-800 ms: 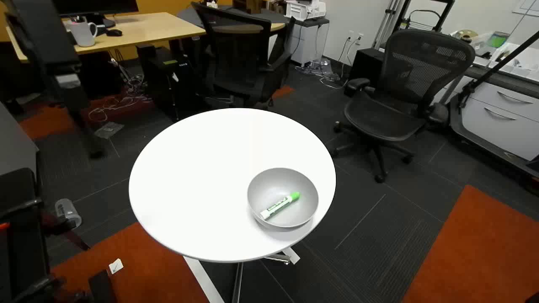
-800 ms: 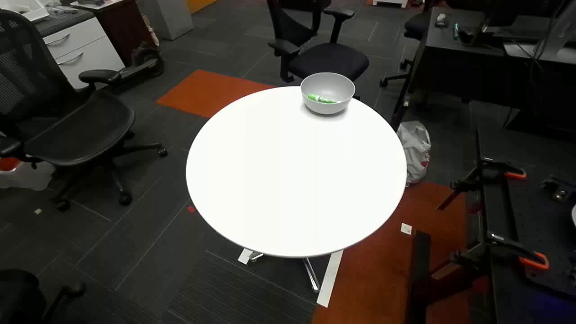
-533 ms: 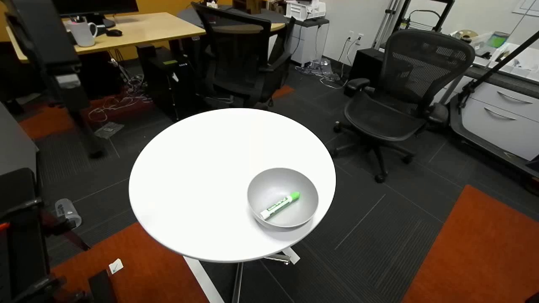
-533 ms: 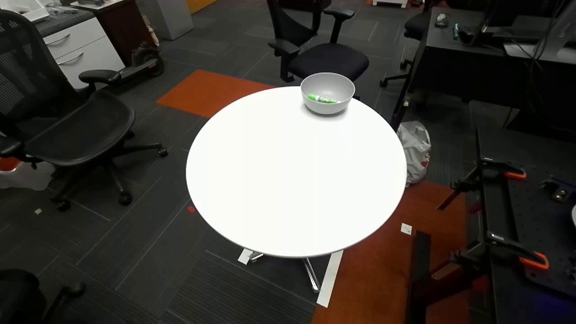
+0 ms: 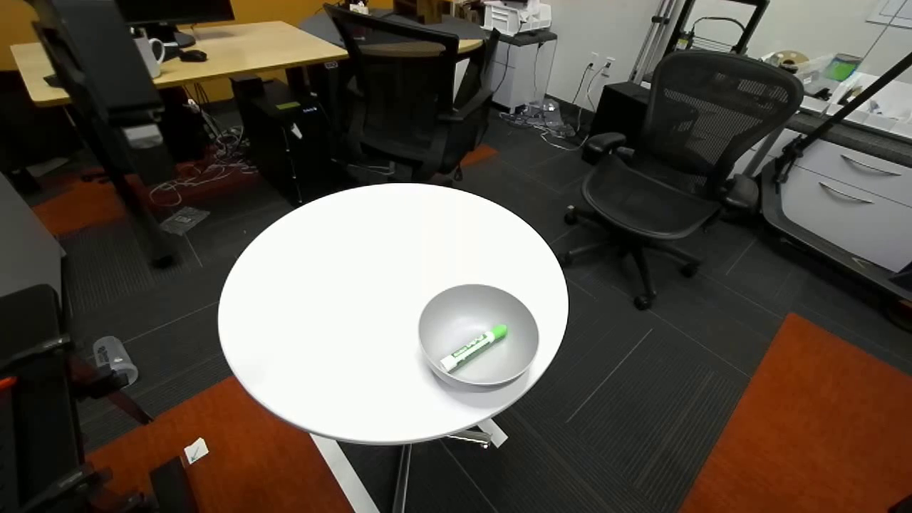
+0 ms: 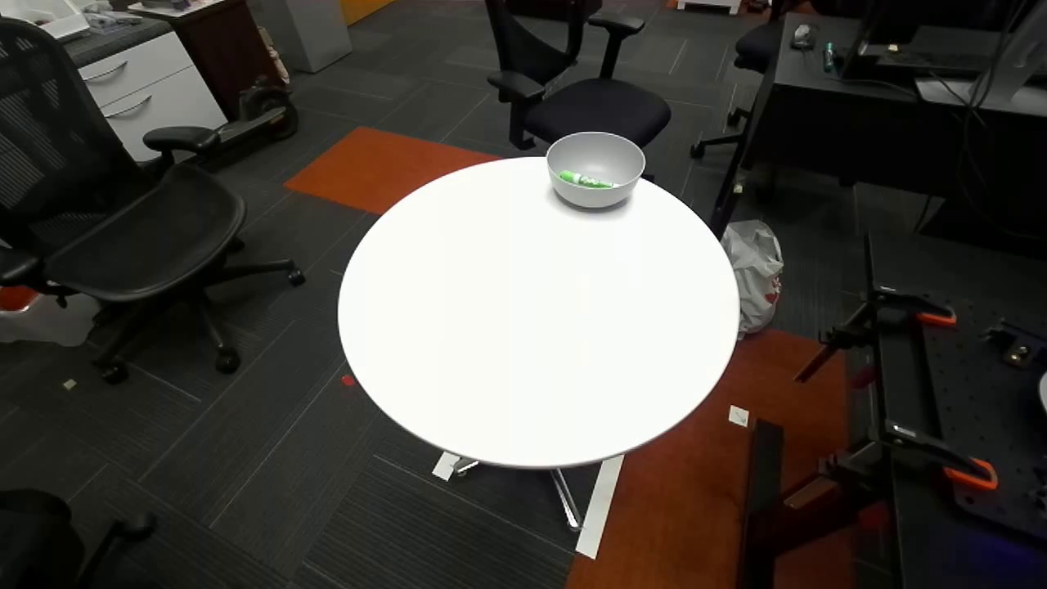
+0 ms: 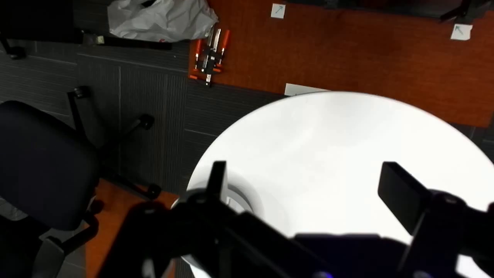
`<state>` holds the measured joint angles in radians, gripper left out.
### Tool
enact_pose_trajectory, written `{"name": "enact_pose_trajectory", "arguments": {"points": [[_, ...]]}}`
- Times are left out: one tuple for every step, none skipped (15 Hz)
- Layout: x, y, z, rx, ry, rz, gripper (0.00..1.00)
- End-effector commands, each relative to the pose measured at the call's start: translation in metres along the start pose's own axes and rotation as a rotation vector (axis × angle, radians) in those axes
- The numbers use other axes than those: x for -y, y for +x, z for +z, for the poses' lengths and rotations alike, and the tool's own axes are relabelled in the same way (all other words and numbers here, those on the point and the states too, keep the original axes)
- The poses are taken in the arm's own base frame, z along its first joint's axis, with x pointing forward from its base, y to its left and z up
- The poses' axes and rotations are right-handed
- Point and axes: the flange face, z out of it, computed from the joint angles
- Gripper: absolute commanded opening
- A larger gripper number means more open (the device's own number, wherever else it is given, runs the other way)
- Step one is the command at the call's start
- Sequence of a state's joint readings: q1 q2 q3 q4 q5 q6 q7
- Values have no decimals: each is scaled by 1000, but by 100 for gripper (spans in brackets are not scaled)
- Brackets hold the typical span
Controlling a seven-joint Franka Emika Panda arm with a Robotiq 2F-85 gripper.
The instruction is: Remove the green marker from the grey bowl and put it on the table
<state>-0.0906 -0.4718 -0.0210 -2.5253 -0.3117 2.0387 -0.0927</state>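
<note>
The green marker (image 5: 474,348) lies slanted inside the grey bowl (image 5: 470,299), its green cap end up against the inner side. It also shows in the bowl in an exterior view (image 6: 585,180). The bowl stands near the edge of the round white table (image 5: 342,285). In the wrist view my gripper (image 7: 305,164) is open, its black fingers (image 7: 403,193) wide apart with nothing between them, high above the table (image 7: 328,139). The bowl (image 7: 241,195) is partly hidden behind the left-hand finger there. The marker cannot be made out in that view.
A dark part of the arm (image 5: 100,64) hangs at the upper left of an exterior view, apart from the table. Black chairs (image 5: 719,114) stand around. A wooden desk (image 5: 263,46) is behind. A black bench with orange-tipped clamps (image 6: 973,473) is beside the table.
The dark arm part at the upper left of an exterior view has shifted right, covering more of the white mug. The bowl and marker have not moved.
</note>
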Motion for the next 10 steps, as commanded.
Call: {"name": "enact_pose_trajectory", "arguments": {"points": [[-20, 42, 13, -46, 16, 34, 100], [-26, 54, 21, -54, 20, 38, 100], [-30, 65, 27, -66, 23, 44, 100], [-34, 76, 37, -71, 29, 54, 100], [-39, 86, 48, -73, 32, 68, 100], [-43, 96, 61, -66, 39, 79, 100], [-47, 106, 73, -61, 46, 91, 100], [-50, 113, 87, -54, 56, 96, 100], [-54, 120, 101, -49, 67, 112, 100], [-57, 127, 115, -44, 84, 127, 100]]}}
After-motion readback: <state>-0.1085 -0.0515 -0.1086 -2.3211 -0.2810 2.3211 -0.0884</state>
